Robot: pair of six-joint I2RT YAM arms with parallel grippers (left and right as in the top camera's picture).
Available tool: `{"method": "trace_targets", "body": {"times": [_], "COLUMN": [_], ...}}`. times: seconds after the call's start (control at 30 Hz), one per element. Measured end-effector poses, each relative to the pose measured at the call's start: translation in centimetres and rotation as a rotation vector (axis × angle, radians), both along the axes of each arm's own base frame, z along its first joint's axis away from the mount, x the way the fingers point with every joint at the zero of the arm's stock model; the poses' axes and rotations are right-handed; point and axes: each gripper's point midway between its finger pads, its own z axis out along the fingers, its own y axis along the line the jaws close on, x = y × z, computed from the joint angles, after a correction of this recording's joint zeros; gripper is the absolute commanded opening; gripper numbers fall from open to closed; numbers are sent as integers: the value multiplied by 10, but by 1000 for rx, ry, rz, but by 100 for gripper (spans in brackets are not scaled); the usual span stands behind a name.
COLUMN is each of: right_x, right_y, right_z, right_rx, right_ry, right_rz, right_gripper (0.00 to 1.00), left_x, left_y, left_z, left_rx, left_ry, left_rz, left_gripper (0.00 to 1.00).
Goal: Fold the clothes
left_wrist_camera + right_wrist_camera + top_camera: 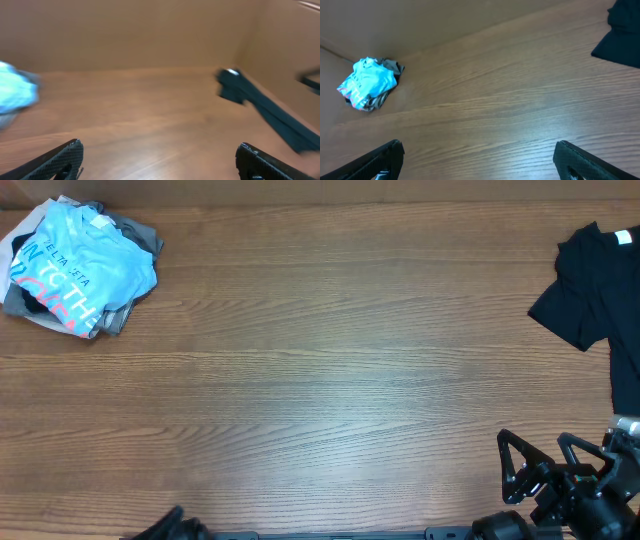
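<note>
The clothes lie in two places. A crumpled light blue T-shirt [80, 265] with white and pink lettering tops a pile at the table's far left corner, with grey garments [140, 235] under it. A black T-shirt [595, 290] is spread at the far right edge. My right gripper [540, 452] stands open near the front right corner, well short of the black shirt. In the right wrist view the right gripper [479, 145] holds nothing, and the blue pile [367, 82] lies far off. My left gripper [159, 148] is open over bare wood; the blurred blue T-shirt [15, 92] and black T-shirt [260, 102] lie far ahead.
The wooden table [330, 380] spans the whole view. Only a dark tip of the left arm [170, 527] shows at the front edge. Part of the black T-shirt [622, 35] reaches the top right corner of the right wrist view.
</note>
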Motion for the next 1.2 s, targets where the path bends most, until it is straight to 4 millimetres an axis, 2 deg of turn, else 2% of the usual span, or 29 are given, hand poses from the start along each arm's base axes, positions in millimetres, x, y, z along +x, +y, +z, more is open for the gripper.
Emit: {"method": "trace_targets", "body": {"times": [0.17,0.33,0.47,0.7,1.2], "right_x": [6,11,15,16,13], "right_y": [1,2,-1,-11,-13], "right_z": [10,22,27,25,19], "right_rx": [23,52,56,31,18], "right_ry": [-40,-89,-113,-110,-84], "right_rz": [-12,-21,-44,-95,-103], "right_gripper": [100,100,100,100,100], "left_x": [-18,-22,-17,-11,-9], "left_y": [-6,-4,0,8,10], "left_z": [-22,-35,-40,-44,-45], "left_rx": [28,62,77,113,122], "left_ry": [72,104,117,118,120], "left_rz": [-252,-359,-346,-294,-276], "left_gripper": [100,100,100,100,100]}}
